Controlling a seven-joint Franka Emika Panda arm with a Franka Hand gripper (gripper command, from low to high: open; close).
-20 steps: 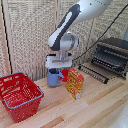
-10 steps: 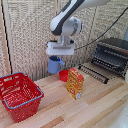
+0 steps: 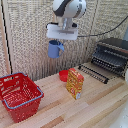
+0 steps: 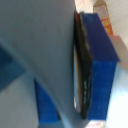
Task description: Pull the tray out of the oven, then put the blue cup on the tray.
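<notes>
My hand (image 3: 56,44) is closed on the blue cup (image 3: 55,49), one finger (image 4: 82,75) pressed flat against its blue wall in the wrist view. A second ago the cup hung low, just over the surface beside the orange box; now I have it high in the air, well clear of everything. Below me stand the orange box (image 3: 75,83) and, just behind it, the small red bowl (image 3: 63,75). The red basket (image 3: 20,95) sits near the exterior view's left. Far right, the oven (image 3: 112,55) is open with the tray (image 3: 94,73) already pulled out over the door. So the lift is done, I judge; what remains is carrying the cup right and setting it on the tray.
</notes>
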